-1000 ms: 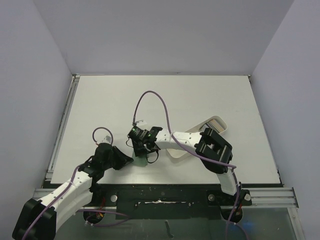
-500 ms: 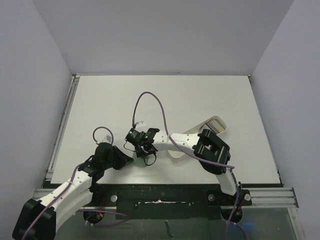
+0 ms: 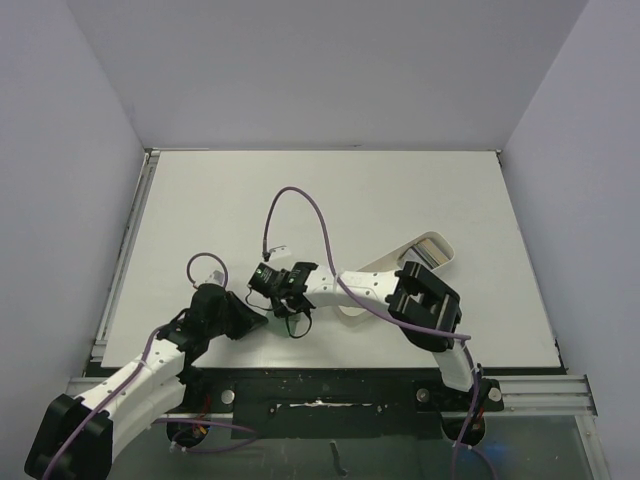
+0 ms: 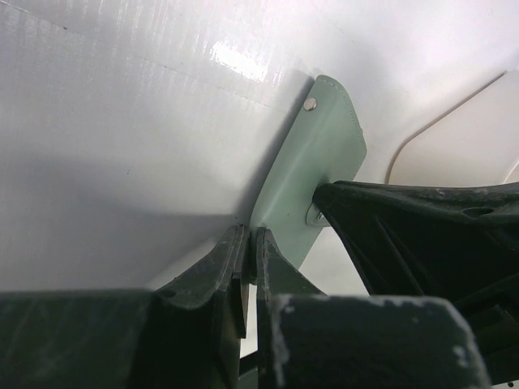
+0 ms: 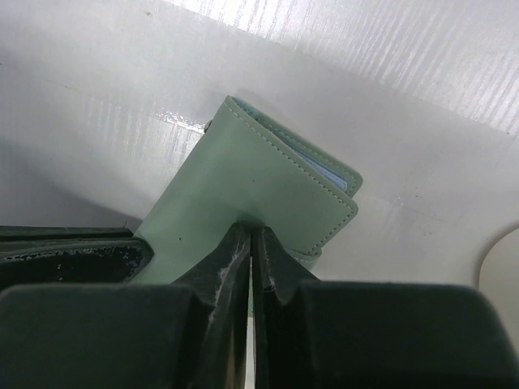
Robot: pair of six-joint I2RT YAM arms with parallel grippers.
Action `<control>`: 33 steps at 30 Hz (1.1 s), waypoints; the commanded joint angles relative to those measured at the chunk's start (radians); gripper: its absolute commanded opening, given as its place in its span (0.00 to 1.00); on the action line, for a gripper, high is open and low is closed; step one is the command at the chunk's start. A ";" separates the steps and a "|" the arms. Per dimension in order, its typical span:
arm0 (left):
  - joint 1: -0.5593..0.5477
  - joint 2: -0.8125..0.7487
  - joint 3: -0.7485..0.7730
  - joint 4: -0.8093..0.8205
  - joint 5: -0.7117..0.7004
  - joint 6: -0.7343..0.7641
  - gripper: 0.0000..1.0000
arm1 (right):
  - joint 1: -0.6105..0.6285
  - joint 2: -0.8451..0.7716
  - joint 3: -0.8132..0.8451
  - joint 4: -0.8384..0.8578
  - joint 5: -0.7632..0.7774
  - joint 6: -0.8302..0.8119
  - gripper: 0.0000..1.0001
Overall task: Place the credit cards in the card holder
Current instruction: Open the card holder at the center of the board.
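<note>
The card holder (image 5: pixel 251 182) is a pale grey-green wallet, folded, with a strip of pale blue lining showing at its edge. It tilts up off the white table between both grippers. My right gripper (image 5: pixel 252 235) is shut on its near edge. My left gripper (image 4: pixel 247 243) is shut on a thin flap of the card holder (image 4: pixel 312 174) that carries a snap stud. In the top view the left gripper (image 3: pixel 252 318) and right gripper (image 3: pixel 275 305) meet near the front edge and partly hide the wallet. The credit cards (image 3: pixel 432 249) lie in a white tray.
The long white oval tray (image 3: pixel 447 260) lies at the right under my right forearm; its rim shows in the left wrist view (image 4: pixel 462 146) and the right wrist view (image 5: pixel 504 279). A purple cable (image 3: pixel 300 195) loops above the right wrist. The table's front edge is close.
My right gripper has moved left and nearer to the left gripper. The wallet, seen below the right gripper a second ago, is still partly in sight in the top view.
</note>
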 commanded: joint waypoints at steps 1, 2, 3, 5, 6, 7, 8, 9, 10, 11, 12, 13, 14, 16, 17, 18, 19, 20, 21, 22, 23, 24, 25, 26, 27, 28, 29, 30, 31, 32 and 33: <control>0.004 -0.016 0.045 -0.011 -0.054 0.007 0.00 | -0.009 -0.075 -0.054 -0.090 0.075 -0.002 0.00; 0.004 -0.023 0.041 -0.012 -0.057 0.001 0.00 | -0.013 -0.092 -0.069 -0.089 0.083 0.004 0.00; 0.004 -0.029 0.038 -0.012 -0.057 -0.003 0.00 | -0.016 -0.108 -0.085 -0.087 0.089 0.009 0.00; 0.004 -0.037 0.035 -0.012 -0.058 -0.008 0.00 | -0.023 -0.135 -0.110 -0.083 0.098 0.011 0.00; 0.004 -0.039 0.034 -0.013 -0.060 -0.008 0.00 | -0.026 -0.147 -0.116 -0.082 0.103 0.011 0.00; 0.004 -0.040 0.034 -0.017 -0.064 -0.008 0.00 | -0.024 -0.157 -0.117 -0.082 0.112 0.008 0.00; 0.004 -0.040 0.035 -0.020 -0.066 -0.008 0.00 | -0.024 -0.167 -0.117 -0.077 0.117 0.003 0.00; 0.004 -0.040 0.036 -0.022 -0.068 -0.008 0.00 | -0.022 -0.178 -0.120 -0.067 0.117 -0.004 0.00; 0.004 -0.040 0.035 -0.023 -0.068 -0.008 0.00 | -0.019 -0.189 -0.123 -0.047 0.113 -0.017 0.00; 0.004 -0.040 0.034 -0.024 -0.069 -0.008 0.00 | -0.017 -0.200 -0.127 -0.029 0.108 -0.025 0.00; 0.004 -0.040 0.034 -0.026 -0.072 -0.008 0.00 | -0.015 -0.208 -0.130 -0.015 0.100 -0.030 0.00; 0.004 -0.040 0.034 -0.028 -0.074 -0.008 0.00 | -0.015 -0.214 -0.131 0.002 0.093 -0.040 0.00; 0.004 -0.041 0.032 -0.030 -0.076 -0.008 0.00 | -0.013 -0.221 -0.133 0.010 0.091 -0.043 0.00; 0.004 -0.040 0.029 -0.034 -0.083 -0.008 0.00 | -0.010 -0.240 -0.138 0.018 0.100 -0.043 0.00; 0.004 -0.041 0.027 -0.037 -0.087 -0.008 0.00 | -0.009 -0.257 -0.147 0.027 0.108 -0.048 0.00; 0.004 -0.041 0.026 -0.038 -0.091 -0.007 0.00 | -0.009 -0.266 -0.161 0.043 0.115 -0.057 0.00; 0.004 -0.041 0.026 -0.038 -0.093 -0.003 0.00 | -0.009 -0.287 -0.181 0.067 0.118 -0.071 0.00; 0.004 -0.041 0.028 -0.039 -0.093 -0.002 0.00 | -0.010 -0.301 -0.198 0.085 0.125 -0.081 0.00; 0.004 -0.041 0.028 -0.037 -0.091 -0.002 0.00 | -0.011 -0.315 -0.214 0.099 0.130 -0.083 0.00; 0.004 -0.041 0.029 -0.030 -0.086 -0.004 0.00 | -0.013 -0.325 -0.226 0.112 0.126 -0.087 0.00; 0.004 -0.040 0.029 -0.018 -0.078 -0.004 0.00 | -0.013 -0.336 -0.235 0.127 0.120 -0.093 0.00; 0.004 -0.039 0.028 -0.007 -0.070 -0.006 0.00 | -0.014 -0.344 -0.240 0.134 0.118 -0.092 0.00; 0.004 -0.036 0.026 0.007 -0.063 -0.009 0.00 | -0.013 -0.350 -0.241 0.137 0.118 -0.088 0.00; 0.004 -0.032 0.024 0.022 -0.050 -0.009 0.00 | -0.012 -0.357 -0.241 0.138 0.118 -0.085 0.00; 0.004 -0.025 0.023 0.033 -0.034 -0.004 0.00 | -0.012 -0.366 -0.243 0.139 0.119 -0.082 0.00; 0.004 -0.016 0.035 0.031 -0.024 0.002 0.12 | -0.012 -0.375 -0.246 0.140 0.119 -0.083 0.00; 0.004 -0.009 0.056 0.009 -0.023 0.011 0.21 | -0.015 -0.387 -0.252 0.149 0.119 -0.089 0.00; 0.003 -0.006 0.075 -0.003 -0.020 0.026 0.28 | -0.017 -0.398 -0.260 0.160 0.115 -0.096 0.00; 0.000 -0.009 0.094 -0.011 -0.013 0.042 0.33 | -0.020 -0.411 -0.267 0.172 0.107 -0.102 0.00; 0.000 -0.016 0.114 -0.026 -0.012 0.054 0.38 | -0.025 -0.423 -0.273 0.178 0.098 -0.102 0.00; 0.000 -0.023 0.131 -0.046 -0.018 0.068 0.42 | -0.032 -0.435 -0.279 0.186 0.082 -0.101 0.00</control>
